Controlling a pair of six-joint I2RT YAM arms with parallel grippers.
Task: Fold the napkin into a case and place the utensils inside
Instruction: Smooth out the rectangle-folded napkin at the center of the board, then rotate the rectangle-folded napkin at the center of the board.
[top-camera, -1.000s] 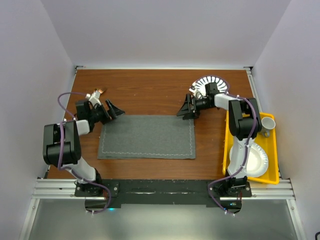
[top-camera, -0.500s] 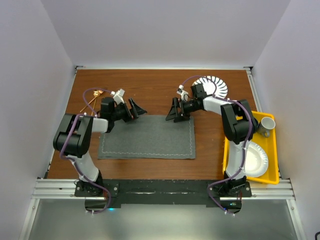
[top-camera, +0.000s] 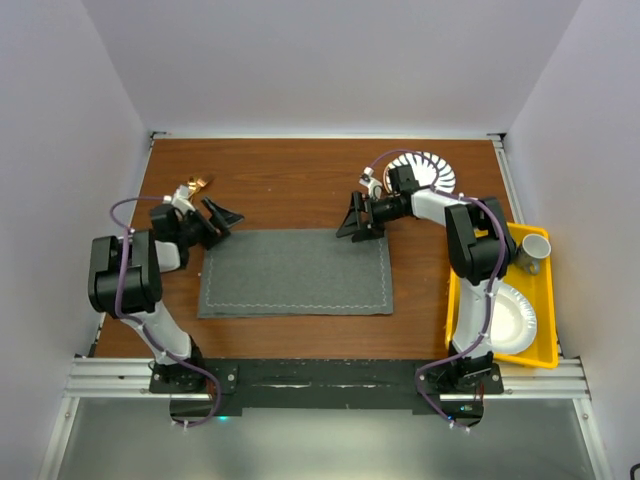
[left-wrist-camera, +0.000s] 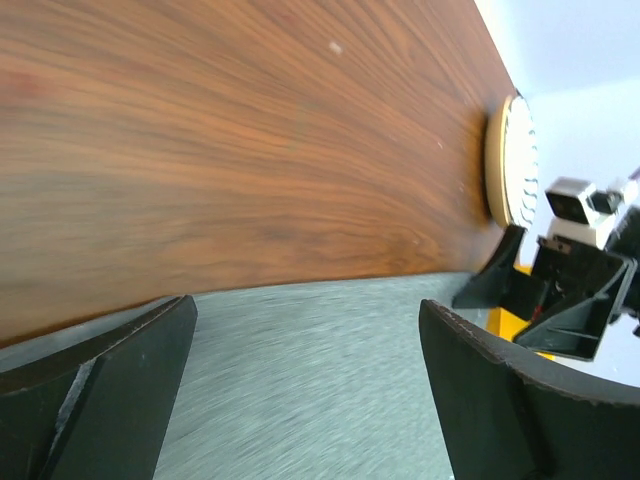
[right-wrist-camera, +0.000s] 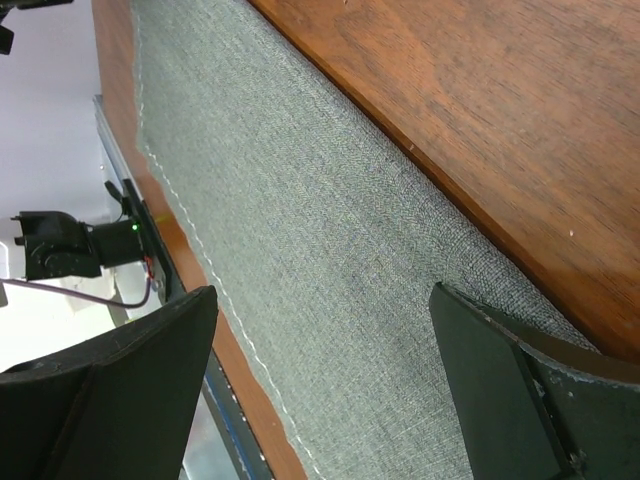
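Gaping wide and holding nothing, the left gripper (top-camera: 224, 217) hangs at the napkin's (top-camera: 295, 275) far left corner. Its two black fingers (left-wrist-camera: 100, 400) frame grey cloth and bare wood in the left wrist view. Over to the right gripper (top-camera: 357, 230): jaws just as wide and also empty, low over the napkin's far edge, near the far right corner. Whether either set of tips touches the cloth, the views don't settle.

The napkin itself lies flat but already folded in half, the fold along its far edge, so the case is begun. It looks soft, light and limp, a woven cloth with stitched hems, and it should sag wherever it's unsupported. The best hold looks like the two far corners, pinched right on the fold with one finger slipped beneath. Lifting both together should keep the fold line straight; a one-sided grab would likely drag the sheet askew.

Just beyond the napkin's far left corner, gold-copper utensils (top-camera: 198, 185) peek out by the left arm, partly hidden. They look thin, hard and slick, so a mid-handle grip seems safest. Beyond the far right corner sits a striped plate (top-camera: 432, 166), and to the napkin's right a yellow tray (top-camera: 549, 300).
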